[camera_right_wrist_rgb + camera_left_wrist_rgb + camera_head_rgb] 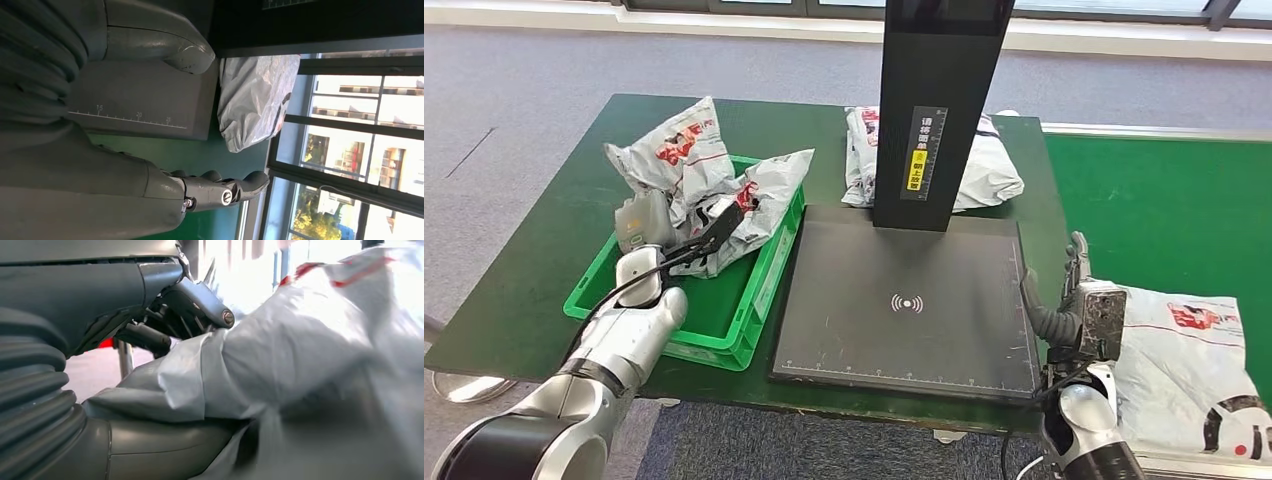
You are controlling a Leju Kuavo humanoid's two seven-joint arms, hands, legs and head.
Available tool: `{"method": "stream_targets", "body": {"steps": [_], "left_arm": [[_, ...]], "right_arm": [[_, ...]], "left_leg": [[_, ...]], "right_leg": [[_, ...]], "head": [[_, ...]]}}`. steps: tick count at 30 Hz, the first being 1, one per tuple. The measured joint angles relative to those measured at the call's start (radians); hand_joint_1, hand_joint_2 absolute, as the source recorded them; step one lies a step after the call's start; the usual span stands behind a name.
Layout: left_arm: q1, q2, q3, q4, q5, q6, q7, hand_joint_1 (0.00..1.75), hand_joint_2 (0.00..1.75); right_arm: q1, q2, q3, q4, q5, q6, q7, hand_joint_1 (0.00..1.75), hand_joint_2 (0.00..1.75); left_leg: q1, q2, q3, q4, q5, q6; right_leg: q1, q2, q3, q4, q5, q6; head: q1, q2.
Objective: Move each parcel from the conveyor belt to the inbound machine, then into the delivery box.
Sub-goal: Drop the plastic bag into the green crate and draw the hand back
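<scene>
Two parcels in the green crate (764,300), left hand (646,225) fingers (195,295) grasping the front parcel (749,205), right hand (1079,300) released, fingers (235,187) straight beside the scanner plate (904,300).

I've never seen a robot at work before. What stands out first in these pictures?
The green crate at the table's left, heaped with crumpled grey parcels, catches the eye; the robot's left hand grips one parcel over it. In the middle lies a flat black scanning pad under a tall black post. The right hand hovers open beside another parcel on the green belt.
</scene>
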Motion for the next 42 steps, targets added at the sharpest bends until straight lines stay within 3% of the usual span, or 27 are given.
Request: {"method": "stream_targets", "body": {"steps": [3,7,13,17,20,26,30,42], "left_arm": [[0.000,0.006,0.004,0.029,0.034,0.007,-0.061,0.00,1.75],[0.004,0.009,0.016,0.039,0.082,0.094,-0.171,0.00,1.75],[0.005,0.011,0.020,0.043,0.097,0.123,-0.201,0.00,1.75],[0.011,0.011,0.025,0.035,0.123,0.134,-0.235,0.00,0.00],[0.039,0.008,0.056,-0.032,0.175,0.156,-0.347,0.00,0.00],[0.092,-0.031,0.186,-0.203,0.320,0.161,-0.676,0.00,0.00],[0.097,-0.068,0.258,-0.238,0.390,0.161,-0.776,0.00,0.00],[0.099,-0.100,0.358,-0.265,0.330,0.161,-0.707,0.00,0.00]], "right_arm": [[0.006,0.000,-0.003,-0.013,0.007,0.012,0.016,0.00,1.75],[0.025,0.000,-0.008,-0.041,0.017,0.020,0.030,0.00,1.75],[0.045,0.000,-0.012,-0.068,0.018,0.020,0.033,0.00,1.75],[0.052,-0.001,-0.014,-0.078,0.018,0.022,0.034,0.00,1.75],[0.066,-0.002,-0.022,-0.086,0.018,0.024,0.034,0.00,1.75],[0.086,-0.016,-0.027,-0.091,0.013,0.029,0.030,0.00,1.75],[0.086,-0.027,-0.029,-0.091,0.004,0.027,0.019,0.00,0.00],[0.085,-0.044,-0.038,-0.070,0.018,0.025,0.031,0.00,0.00]], "left_leg": [[0.000,0.000,0.000,0.000,0.000,0.000],[0.000,0.000,0.000,0.000,0.000,0.000],[0.000,0.000,0.000,0.000,0.000,0.000],[0.000,0.000,0.000,0.000,0.000,0.000],[0.000,0.000,0.000,0.000,0.000,0.000],[0.000,0.000,0.000,0.000,-0.001,0.000],[0.000,0.000,0.000,0.000,-0.001,0.000],[0.000,0.000,0.000,0.000,-0.001,0.000]], "right_leg": [[0.000,0.000,0.000,0.000,0.000,0.000],[0.000,0.000,0.000,0.000,0.000,0.000],[0.000,0.000,0.000,0.000,0.000,0.000],[0.000,0.000,0.000,0.000,0.000,0.000],[0.000,0.000,0.000,0.000,0.000,0.000],[0.000,0.000,0.000,-0.001,0.000,0.000],[0.000,0.000,0.000,-0.001,0.000,0.000],[0.000,0.000,0.000,0.000,0.000,0.000]], "head": [[0.000,0.000],[0.000,0.000],[0.000,0.000],[0.000,0.000],[0.000,0.000],[0.000,0.000],[0.000,0.000],[0.000,0.000]]}}
